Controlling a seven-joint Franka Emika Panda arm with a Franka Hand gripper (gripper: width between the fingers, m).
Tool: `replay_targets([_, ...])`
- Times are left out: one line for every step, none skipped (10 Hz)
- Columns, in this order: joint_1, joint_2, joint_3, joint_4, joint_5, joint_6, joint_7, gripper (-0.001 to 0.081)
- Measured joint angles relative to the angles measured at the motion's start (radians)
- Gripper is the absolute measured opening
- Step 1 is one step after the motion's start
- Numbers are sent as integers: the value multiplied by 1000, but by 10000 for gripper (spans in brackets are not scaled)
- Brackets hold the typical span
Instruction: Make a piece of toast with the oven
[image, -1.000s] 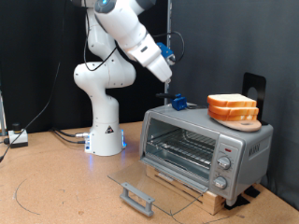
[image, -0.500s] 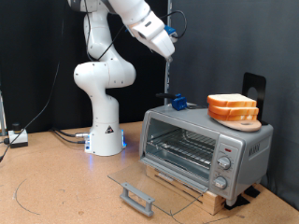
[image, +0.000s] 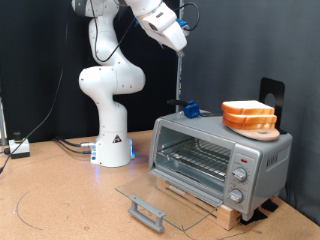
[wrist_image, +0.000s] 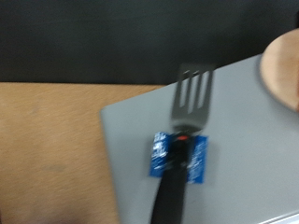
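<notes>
The oven (image: 220, 160) stands at the exterior view's right, its glass door (image: 160, 195) dropped open with the grey bar handle (image: 147, 212) at the front and the wire rack (image: 195, 160) bare. Three bread slices, the toast (image: 248, 108), lie stacked on a wooden board on the oven's top. A black-handled fork on a blue holder lies on the top's other end. My gripper (image: 181, 44) is high above the fork and holds nothing that I can see. The wrist view looks down on the fork (wrist_image: 187, 103) and an edge of the board (wrist_image: 285, 65); my fingers do not show.
The white robot base (image: 110, 110) stands behind the oven to the exterior view's left. A black stand (image: 270, 92) rises behind the bread. The oven sits on a wooden pallet (image: 215, 208). A thin line curves on the brown table at the lower left.
My gripper has risen well up and away from the oven's top, leaving the fork lying there. Oven, door and bread have not moved.
</notes>
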Motion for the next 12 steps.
replay_targets([0, -51, 15, -53, 16, 63, -14, 807])
replay_targets([-1, -104, 33, -105, 16, 88, -15, 807])
replay_targets([-4, -147, 49, -148, 8, 93, -9, 807])
replay_targets([-12, -188, 70, -193, 6, 108, 14, 807])
replay_targets([-24, -228, 100, -239, 8, 149, 52, 807])
replay_targets([-36, -258, 134, -284, 14, 201, 88, 807])
replay_targets([-43, -275, 161, -320, 28, 249, 105, 807])
replay_targets([-43, -275, 178, -338, 36, 270, 110, 807])
replay_targets([-40, -268, 182, -344, 48, 266, 106, 807])
replay_targets([-35, -251, 182, -343, 55, 265, 104, 807])
replay_targets([-35, -251, 182, -339, 54, 265, 104, 807])
replay_targets([-35, -248, 189, -337, 52, 265, 112, 807])
